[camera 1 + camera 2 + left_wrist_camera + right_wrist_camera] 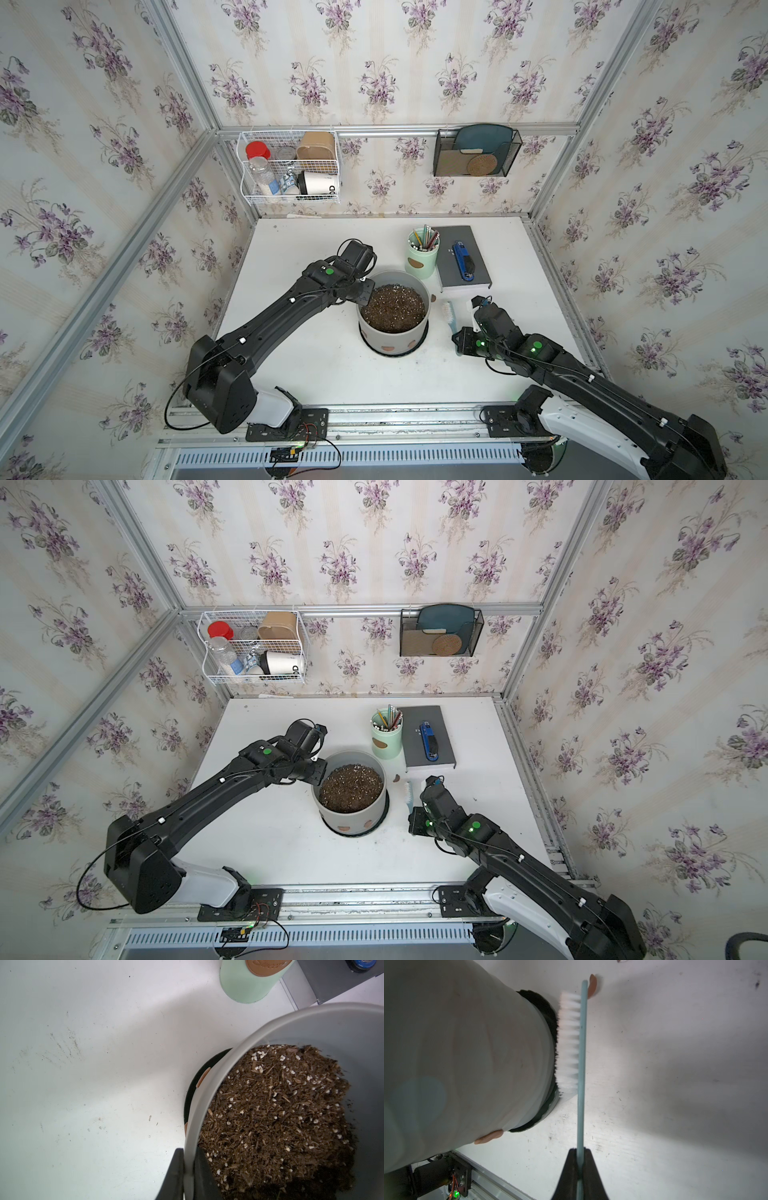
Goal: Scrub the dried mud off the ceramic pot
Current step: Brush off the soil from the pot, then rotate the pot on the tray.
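Right gripper (pixel 579 1150) pinches one blue brush (pixel 581 1084), bristles facing the base of the single pot (pixel 384 336) at mid-table; left gripper (pixel 188 1150) clamps its far-left rim. Two mud blobs (pixel 389 348) show on its near wall; one loose blob (pixel 432 297) lies on the table (pixel 299 365) to its right.

free: table (pixel 332 374) in front of pot (pixel 395 336) | blocked: cup (pixel 426 268), book (pixel 449 249) behind (just beside each other)

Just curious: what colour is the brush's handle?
The handle is pale teal, clearest in the right wrist view.
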Motion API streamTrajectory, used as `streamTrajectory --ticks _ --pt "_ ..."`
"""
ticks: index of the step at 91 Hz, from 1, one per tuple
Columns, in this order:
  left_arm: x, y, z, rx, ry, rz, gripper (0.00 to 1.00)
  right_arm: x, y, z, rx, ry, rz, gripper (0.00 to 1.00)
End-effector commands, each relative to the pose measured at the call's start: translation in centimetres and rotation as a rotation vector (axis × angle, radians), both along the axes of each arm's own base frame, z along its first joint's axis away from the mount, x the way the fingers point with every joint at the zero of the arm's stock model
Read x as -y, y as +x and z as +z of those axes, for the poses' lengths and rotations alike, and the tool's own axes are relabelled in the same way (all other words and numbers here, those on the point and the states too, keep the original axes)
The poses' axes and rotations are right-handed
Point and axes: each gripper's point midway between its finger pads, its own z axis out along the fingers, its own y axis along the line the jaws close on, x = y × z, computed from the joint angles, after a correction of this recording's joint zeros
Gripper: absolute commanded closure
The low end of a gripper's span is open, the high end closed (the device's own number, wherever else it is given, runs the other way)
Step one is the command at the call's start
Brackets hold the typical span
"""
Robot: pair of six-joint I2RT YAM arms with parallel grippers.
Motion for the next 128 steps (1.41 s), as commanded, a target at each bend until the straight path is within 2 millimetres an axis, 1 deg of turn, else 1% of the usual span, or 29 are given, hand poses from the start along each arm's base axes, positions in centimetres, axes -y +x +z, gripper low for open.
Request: streamTrajectory --ticks 1,11,17,19,25,26,35,42,47,49,53,60,67,71,76,80,81,89,94,108,119,128 --pt "-3.8 -1.7 -1.8 -0.070 0.173 0.062 1.00 1.2 0.0 -0.7 -0.008 -0.065 -0.024 1.00" --pt "-5.6 -2.4 -2.1 -0.105 0.202 0.140 1.00 1.2 0.0 -0.6 0.001 -0.074 -0.011 1.00" --pt "-5.9 -2.9 -2.2 -0.121 0.193 0.160 1.00 1.1 0.0 -0.3 0.014 -0.065 -0.005 1.00" --pt "-6.0 -3.2 -1.6 -0.106 0.174 0.161 1.00 1.0 0.0 -0.2 0.018 -0.059 -0.003 1.00" --pt "-5.8 -3.3 -0.9 -0.088 0.142 0.163 1.00 0.6 0.1 0.3 0.032 -0.030 0.003 1.00" --pt "-5.6 -3.2 -0.8 -0.084 0.135 0.160 0.98 0.6 0.1 0.4 0.034 -0.025 0.005 1.00" --pt "-4.1 -2.5 0.1 -0.056 0.062 0.124 0.73 -0.1 0.2 0.9 0.047 0.015 0.020 1.00" --pt "-2.7 -1.3 0.9 -0.024 0.017 0.087 0.61 -0.6 0.3 1.1 0.054 0.030 0.029 1.00" --pt "-2.1 -0.4 1.1 -0.007 0.011 0.077 0.56 -0.8 0.3 1.1 0.053 0.034 0.035 1.00" --pt "-1.8 -0.1 1.5 0.006 0.004 0.069 0.55 -0.9 0.3 1.1 0.054 0.035 0.037 1.00" --pt "-1.2 0.7 0.8 -0.008 0.017 0.056 0.54 -1.1 0.3 1.1 0.052 0.036 0.042 1.00" --pt "-0.7 1.9 0.5 -0.005 0.041 0.038 0.53 -1.4 0.1 1.0 0.049 0.035 0.048 1.00" --pt "-0.7 2.8 0.1 -0.007 0.084 0.034 0.53 -1.5 -0.2 0.9 0.048 0.035 0.052 1.00" --pt "-0.9 3.2 0.0 -0.008 0.107 0.036 0.55 -1.6 -0.3 0.9 0.046 0.039 0.052 1.00" --pt "-1.1 3.4 -0.2 -0.006 0.124 0.038 0.60 -1.7 -0.4 0.9 0.045 0.043 0.052 1.00" --pt "-1.3 3.5 -0.2 -0.007 0.129 0.044 0.67 -1.7 -0.5 0.8 0.042 0.048 0.051 1.00" --pt "-1.4 3.4 -0.3 -0.011 0.133 0.046 0.67 -1.7 -0.5 0.9 0.043 0.050 0.050 1.00" --pt "-2.2 2.9 -0.1 -0.026 0.145 0.071 0.90 -1.9 -0.6 0.9 0.043 0.059 0.054 1.00" --pt "-2.7 2.3 0.0 -0.037 0.153 0.084 1.00 -2.0 -0.5 1.0 0.042 0.060 0.053 1.00" --pt "-4.3 0.3 0.6 -0.057 0.166 0.118 1.00 -1.6 -0.3 0.3 0.024 0.031 0.017 1.00" --pt "-4.2 -1.4 0.7 -0.095 0.116 0.108 1.00 -1.2 -0.2 -0.5 0.010 -0.003 -0.017 1.00" --pt "-4.2 -2.4 0.2 -0.132 0.092 0.138 1.00 -1.3 -0.2 -0.8 0.012 -0.037 -0.026 1.00"
